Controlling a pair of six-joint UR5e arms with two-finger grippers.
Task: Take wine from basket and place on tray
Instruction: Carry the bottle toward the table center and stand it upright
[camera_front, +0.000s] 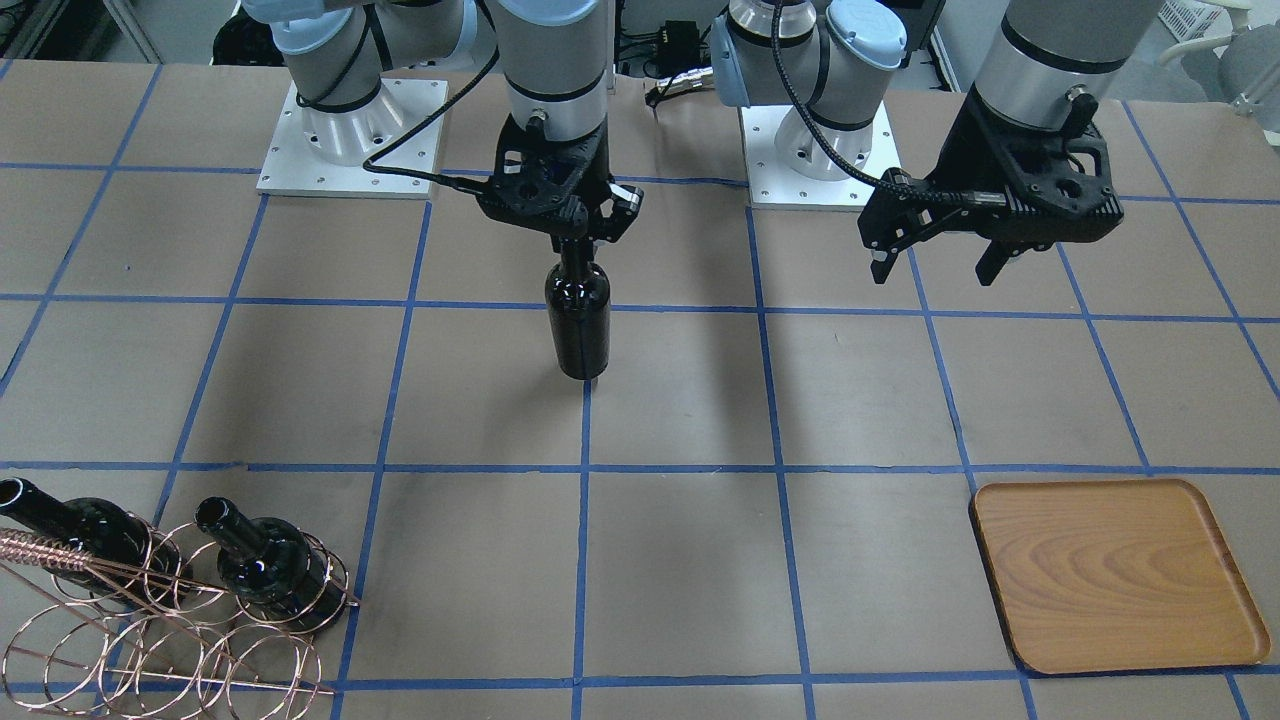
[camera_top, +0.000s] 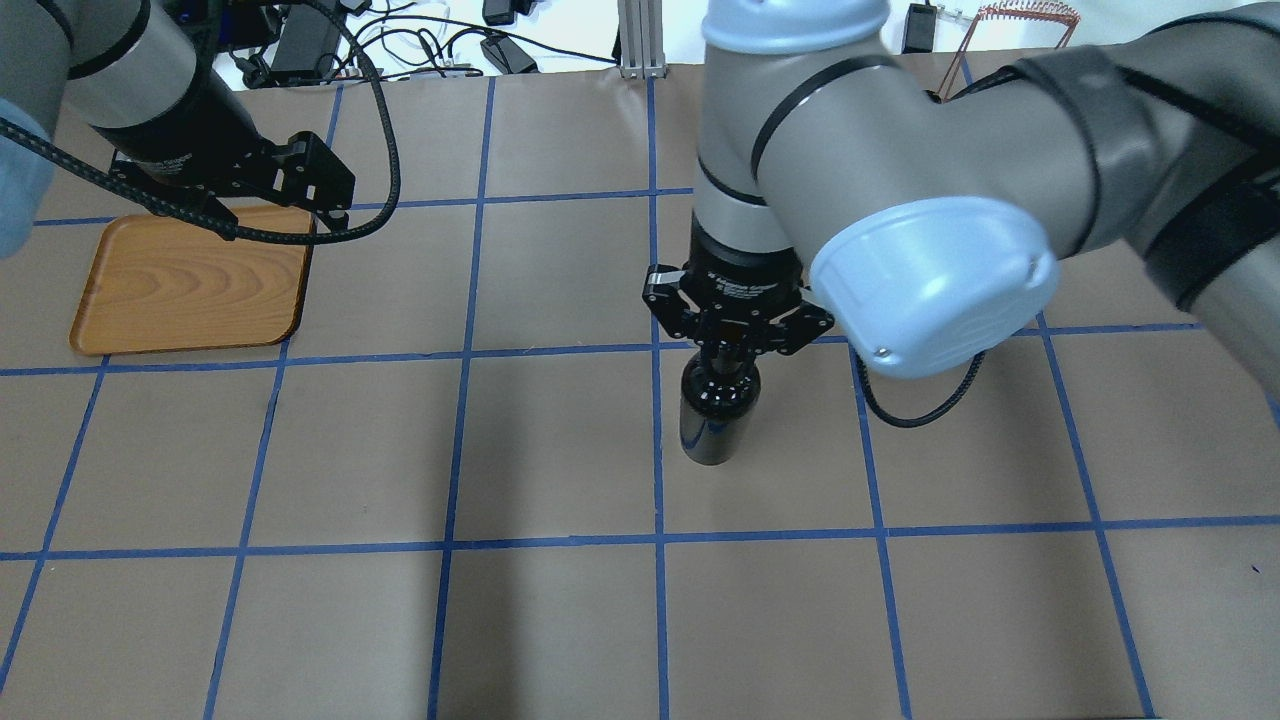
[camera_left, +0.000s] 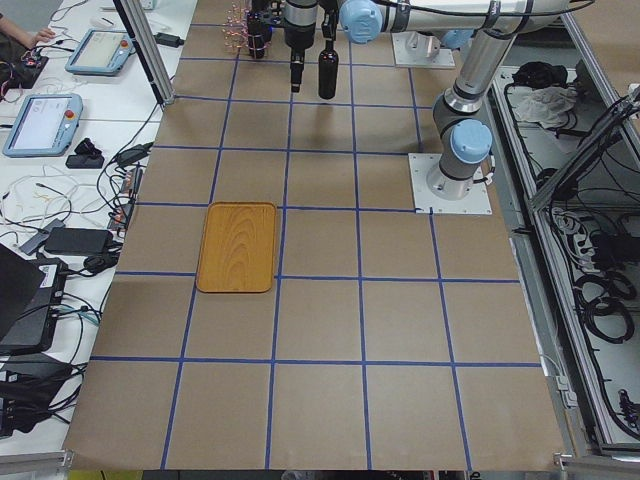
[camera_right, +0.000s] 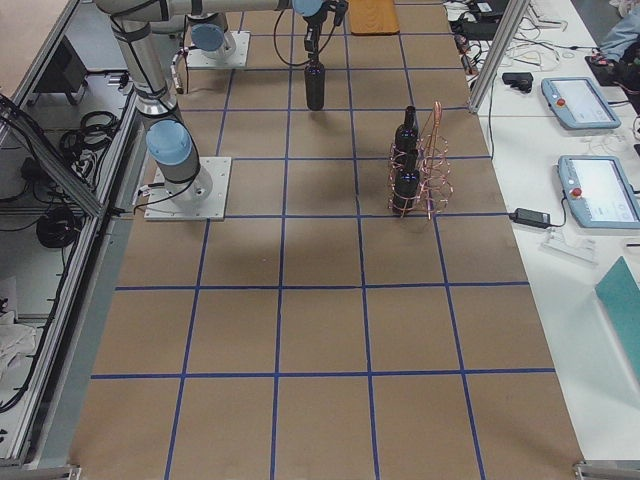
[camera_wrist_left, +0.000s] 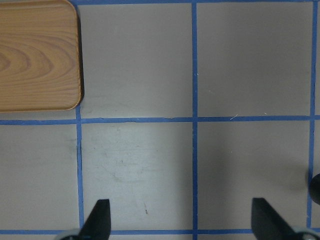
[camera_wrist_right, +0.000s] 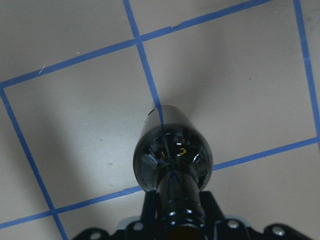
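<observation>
My right gripper (camera_front: 575, 235) is shut on the neck of a near-black wine bottle (camera_front: 578, 320) and holds it upright over the middle of the table. The bottle also shows in the overhead view (camera_top: 715, 420) and the right wrist view (camera_wrist_right: 172, 155). I cannot tell whether its base touches the table. My left gripper (camera_front: 933, 272) is open and empty, hovering beside a corner of the empty wooden tray (camera_front: 1110, 575), as the left wrist view (camera_wrist_left: 181, 210) shows. The copper wire basket (camera_front: 170, 630) holds two more bottles (camera_front: 270, 565).
The tray (camera_top: 190, 280) lies at the table's left end and the basket (camera_right: 425, 165) at its right end. The brown table carries a blue tape grid. Both arm bases (camera_front: 350, 140) stand on the table's robot side.
</observation>
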